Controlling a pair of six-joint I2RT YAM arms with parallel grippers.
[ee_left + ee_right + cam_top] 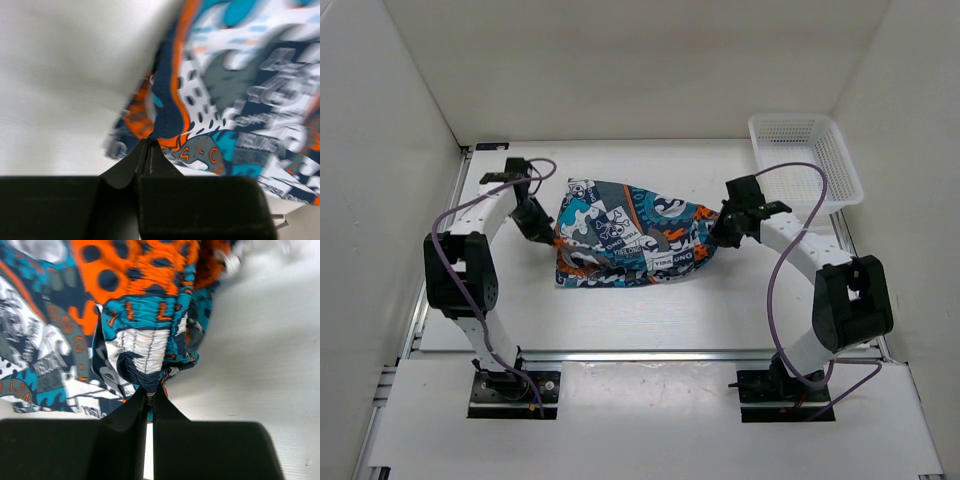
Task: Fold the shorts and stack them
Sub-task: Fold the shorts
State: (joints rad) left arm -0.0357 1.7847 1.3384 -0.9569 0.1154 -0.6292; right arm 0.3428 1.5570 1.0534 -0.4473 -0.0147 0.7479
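Observation:
The patchwork shorts (630, 240) in orange, teal, blue and white are stretched between my two grippers over the white table (620, 315). My left gripper (548, 236) is shut on the shorts' left edge; its wrist view shows the jaws pinching an orange and navy hem (160, 125). My right gripper (715, 237) is shut on the right end; its wrist view shows the jaws pinching the gathered elastic waistband (150, 355). The lower part of the shorts hangs down to the table.
A white plastic mesh basket (807, 160) stands at the back right, just behind the right arm. White walls enclose the table on the left, back and right. A metal rail (650, 354) runs along the near edge.

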